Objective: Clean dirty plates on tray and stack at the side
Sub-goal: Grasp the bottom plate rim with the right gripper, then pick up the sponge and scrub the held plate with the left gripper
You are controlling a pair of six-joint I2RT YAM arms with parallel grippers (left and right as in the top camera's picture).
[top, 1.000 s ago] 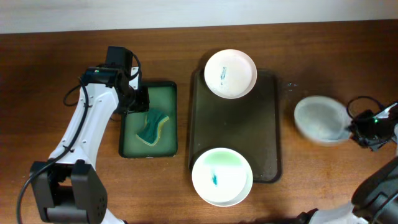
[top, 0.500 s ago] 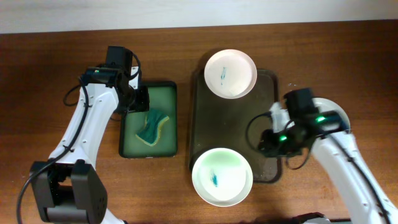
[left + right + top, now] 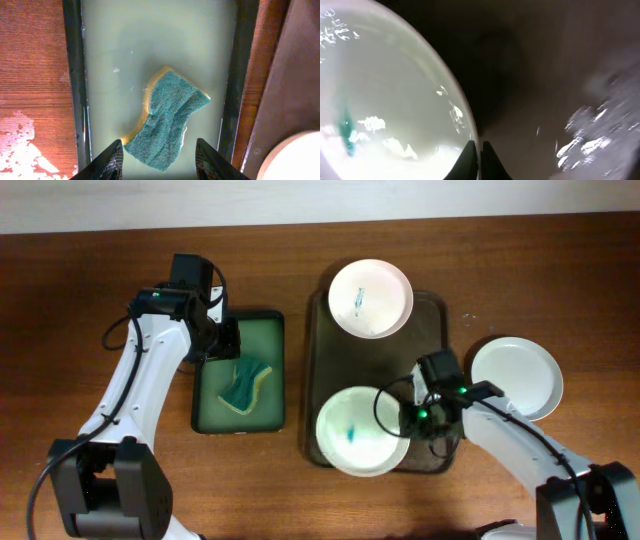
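Right gripper (image 3: 479,152) pinched narrow on rim of smeared plate (image 3: 355,430), 6 o'clock on tray (image 3: 380,365). Left gripper (image 3: 159,150) part open above sponge (image 3: 167,117).

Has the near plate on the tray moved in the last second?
Yes: the near plate slid farther onto the tray, toward the far plate.
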